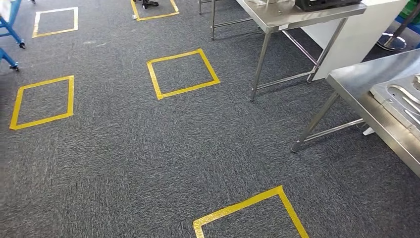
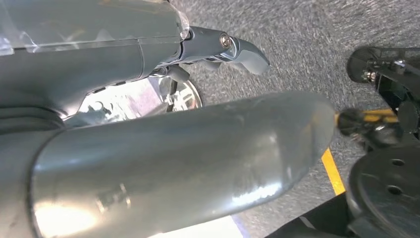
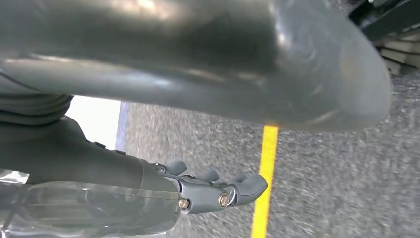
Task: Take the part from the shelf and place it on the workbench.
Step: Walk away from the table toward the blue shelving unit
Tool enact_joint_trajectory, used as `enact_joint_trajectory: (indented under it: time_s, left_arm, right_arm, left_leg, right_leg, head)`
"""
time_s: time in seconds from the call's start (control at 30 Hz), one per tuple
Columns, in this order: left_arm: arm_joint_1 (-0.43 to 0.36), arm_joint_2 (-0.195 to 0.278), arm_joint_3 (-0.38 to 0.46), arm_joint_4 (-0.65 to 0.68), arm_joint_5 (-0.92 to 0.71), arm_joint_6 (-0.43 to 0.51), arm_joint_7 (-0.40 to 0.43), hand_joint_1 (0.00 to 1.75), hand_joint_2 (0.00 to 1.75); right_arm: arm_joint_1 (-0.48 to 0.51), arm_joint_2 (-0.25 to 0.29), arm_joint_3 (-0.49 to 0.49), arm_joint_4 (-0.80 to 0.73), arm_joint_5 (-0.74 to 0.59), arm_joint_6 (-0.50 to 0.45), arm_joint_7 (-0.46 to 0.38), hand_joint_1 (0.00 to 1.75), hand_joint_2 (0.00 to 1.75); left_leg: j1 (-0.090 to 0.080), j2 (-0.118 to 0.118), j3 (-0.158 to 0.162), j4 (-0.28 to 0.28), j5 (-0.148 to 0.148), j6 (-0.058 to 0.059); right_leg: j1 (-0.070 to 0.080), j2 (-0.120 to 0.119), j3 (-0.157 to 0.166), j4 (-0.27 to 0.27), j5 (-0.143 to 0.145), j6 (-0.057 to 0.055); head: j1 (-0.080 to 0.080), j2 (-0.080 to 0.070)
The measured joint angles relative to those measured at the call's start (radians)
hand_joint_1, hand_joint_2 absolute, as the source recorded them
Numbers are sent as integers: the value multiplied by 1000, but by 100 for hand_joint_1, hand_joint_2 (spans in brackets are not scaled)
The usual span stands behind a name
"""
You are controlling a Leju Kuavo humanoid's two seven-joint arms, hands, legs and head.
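My left hand (image 2: 163,94) hangs over the grey carpet. Nothing is held between its thick thumb and its outstretched fingers (image 2: 242,49). My right hand (image 3: 148,148) also hangs above the carpet, its fingers (image 3: 237,188) held straight with nothing between them and the thumb. At the right edge of the head view stands the steel workbench (image 1: 356,82), carrying a grey moulded tray (image 1: 401,99).
Yellow tape squares (image 1: 182,73) mark the carpet ahead and to the left. A second steel table (image 1: 292,15) stands at the back right beside a white cabinet (image 1: 356,39). Blue cart frames (image 1: 10,29) stand at the far left.
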Motion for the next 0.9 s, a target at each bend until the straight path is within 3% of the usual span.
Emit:
enact_joint_trajectory:
  time_s: [0.03, 0.1, 0.17, 0.23, 0.3, 0.37, 0.4, 0.43, 0.5, 0.57, 0.6, 0.7, 0.77, 0.83, 0.87, 0.9]
  left_arm:
    - [-1, 0, 0, 0, 0, 0, 0, 0, 0]
    - [-1, 0, 0, -1, 0, 1, 0, 0, 0]
    - [0, 0, 0, -3, 0, 1, -1, 0, 0]
    - [1, 0, 0, -5, 0, 1, -1, 0, 0]
    - [-2, 0, 0, -6, 0, 1, -1, 0, 0]
    - [-5, 0, 0, -6, 0, 3, -1, 0, 0]
    - [-6, 0, 0, -6, 0, 5, -1, 0, 0]
    - [-5, 0, 0, -6, 0, 9, 0, 0, 0]
    - [-5, 0, 0, -6, 0, 15, 0, 0, 0]
    - [-6, 0, 0, -6, 0, 17, 1, 0, 0]
    - [-6, 0, 0, -6, 1, 18, 1, 0, 0]
    - [-3, -1, 0, -6, 2, 19, 3, 0, 0]
    - [-3, -1, 0, -6, 4, 20, 6, 0, 0]
    - [-7, -1, 0, -5, 7, 22, 8, 0, 0]
    - [-8, -1, 0, -5, 8, 22, 9, 0, 0]
    - [-9, -2, 0, -5, 9, 23, 9, 0, 0]
  right_arm:
    - [0, -1, 0, 0, 0, 0, 0, 0, 0]
    - [-1, -2, 0, 1, 0, 0, 0, 0, 0]
    - [-5, -3, 0, 0, 1, 0, 1, 0, 0]
    - [-5, -3, 0, 0, 1, 0, 1, 0, 0]
    - [-2, -3, 0, 1, 1, 0, 1, 0, 0]
    - [1, -3, 0, 1, 1, 0, 1, 0, 0]
    - [1, -3, 0, 1, 1, 2, 1, 0, 0]
    - [0, -3, 0, 1, 2, 4, 1, 0, 0]
    - [-2, -3, 0, 1, 3, 9, 1, 0, 0]
    - [-2, -3, 0, 1, 4, 11, -1, 0, 0]
    - [-3, -3, 0, 1, 5, 11, -2, 0, 0]
    - [-12, -3, 0, 0, 6, 11, -6, 0, 0]
    - [-12, -2, 0, 0, 6, 11, -7, 0, 0]
    - [-8, -2, 0, 0, 6, 10, -7, 0, 0]
    - [-6, -2, 0, 0, 6, 10, -7, 0, 0]
    - [-5, -2, 0, 0, 6, 10, -6, 0, 0]
  left_leg:
    - [0, -12, -2, 5, -3, -5]
    - [1, -32, -10, 9, -7, -16]
    - [3, -47, -12, 9, -6, -27]
    - [2, -7, -26, 42, -27, -36]
    - [2, 52, -77, 150, -86, -43]
    - [7, 68, -144, 281, -138, -50]
    - [10, 71, -159, 309, -139, -53]
    - [12, 74, -154, 296, -121, -54]
    - [14, 99, -87, 165, -50, -53]
    - [9, 132, -28, 46, -8, -44]
    - [6, 140, -18, 23, -4, -39]
    - [2, 114, -17, 8, -1, -21]
    - [5, 94, -10, -5, 8, -7]
    - [5, 74, -10, -7, 13, 0]
    - [3, 62, -11, -7, 13, 1]
    - [1, 48, -10, -7, 13, 1]
  right_leg:
    - [0, 21, 23, -56, 23, -2]
    - [2, 46, 42, -104, 31, -8]
    - [4, 25, 45, -110, 33, -17]
    - [2, -2, 52, -119, 35, -32]
    - [3, -31, 56, -123, 33, -44]
    - [6, -61, 58, -123, 29, -47]
    - [6, -75, 59, -123, 26, -47]
    - [7, -88, 62, -123, 24, -46]
    - [6, -112, 72, -123, 17, -40]
    - [10, -131, 83, -122, 9, -29]
    - [11, -138, 86, -122, 7, -23]
    - [9, -151, 97, -125, 1, -4]
    - [4, -108, 80, -78, -36, 4]
    - [2, -52, 17, 47, -102, 5]
    - [3, -40, -19, 113, -126, 4]
    - [3, -34, -44, 152, -129, 4]
  head:
    - [0, 0]
    - [-1, 0]
    - [-1, 0]
    - [-4, 0]
    - [-6, 0]
    - [-7, 0]
    - [-8, 0]
    - [-8, 0]
    - [-8, 0]
    - [-6, 0]
    - [-6, 0]
    - [-4, 0]
    - [-1, 0]
    - [3, 0]
    - [4, 0]
    - [5, 0]
